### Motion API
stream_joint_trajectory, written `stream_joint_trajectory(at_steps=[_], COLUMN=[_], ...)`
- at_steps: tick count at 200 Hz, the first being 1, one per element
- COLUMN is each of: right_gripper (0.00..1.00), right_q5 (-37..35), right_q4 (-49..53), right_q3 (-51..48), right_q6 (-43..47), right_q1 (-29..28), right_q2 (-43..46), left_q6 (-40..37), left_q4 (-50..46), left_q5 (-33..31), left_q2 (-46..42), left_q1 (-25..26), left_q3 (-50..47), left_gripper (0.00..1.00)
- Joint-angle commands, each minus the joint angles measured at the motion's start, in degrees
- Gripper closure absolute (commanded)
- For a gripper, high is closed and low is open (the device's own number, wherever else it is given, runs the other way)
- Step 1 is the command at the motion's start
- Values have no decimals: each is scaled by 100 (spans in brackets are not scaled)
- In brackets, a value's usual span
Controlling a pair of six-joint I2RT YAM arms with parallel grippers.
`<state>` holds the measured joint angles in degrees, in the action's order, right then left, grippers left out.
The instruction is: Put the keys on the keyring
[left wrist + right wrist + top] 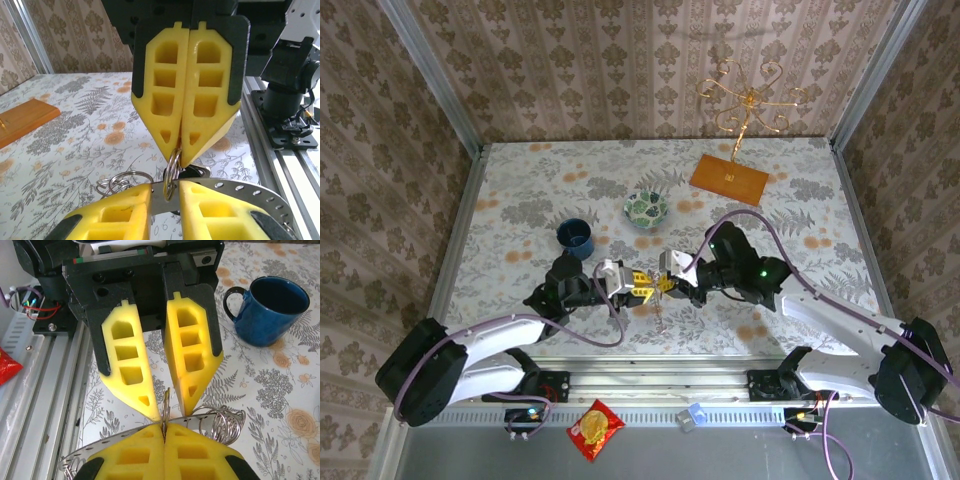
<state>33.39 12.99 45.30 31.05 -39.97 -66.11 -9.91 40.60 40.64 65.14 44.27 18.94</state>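
Right claw: my right claw (pixel 180 157) is closed, its pads pressed flat together. They pinch the rim of a small split ring (pixel 166 399) that stands upright out of their seam.
Left claw: my left claw (pixel 169 411) is narrow, with a slim gap between its pads. The small split ring stands in that gap, and the pads sit a little off it on each side.
Keyring: the keyring (pixel 240 193), a flat grey perforated band, curves under both claws where they meet tip to tip. That is toward the near side of the table (pixel 520 200), nearer me than the blue mug.
Keys: I can't pick them out for sure. A dark bit (pixel 196 172) just behind the small ring may be the black head.
Other rings: a cluster of thin wire rings (pixel 120 182) lies just beside the band.
Handling, keyring: I judge it light, stiff and thin. Bare metal will slide on smooth plastic, so it could twist in a loose pinch.
Where to hold: I would grip across the flat of the band, beside the threading spot and not on it.
Handling, keys: they look tiny and light, and likely to swing. I'd grip one by the head.
Blue mug (pixel 262 332): upright, handle toward my left claw. I see nothing inside.
Patterned bowl (pixel 630 210): just beyond the mug. I see nothing in it but its own pattern.
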Motion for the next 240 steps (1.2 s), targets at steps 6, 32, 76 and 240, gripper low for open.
stream_joint_trajectory(at_steps=[6, 32, 76, 240], right_gripper=[100, 100, 100, 68], right_q5=[-339, -693, -924, -365], right_q4=[884, 1358, 1750, -266], right_q3=[494, 838, 1236, -194], right_q6=[523, 774, 997, -338], right_q1=[-180, -337, -505, -218], right_q2=[-211, -411, -680, 256], left_q6=[-305, -429, -807, -259], left_q4=[-629, -947, -1592, -370], left_q5=[-71, -68, -18, 260], left_q2=[-133, -195, -195, -353], left_q1=[34, 33, 126, 151], left_q3=[279, 403, 658, 167], left_gripper=[80, 79, 80, 100])
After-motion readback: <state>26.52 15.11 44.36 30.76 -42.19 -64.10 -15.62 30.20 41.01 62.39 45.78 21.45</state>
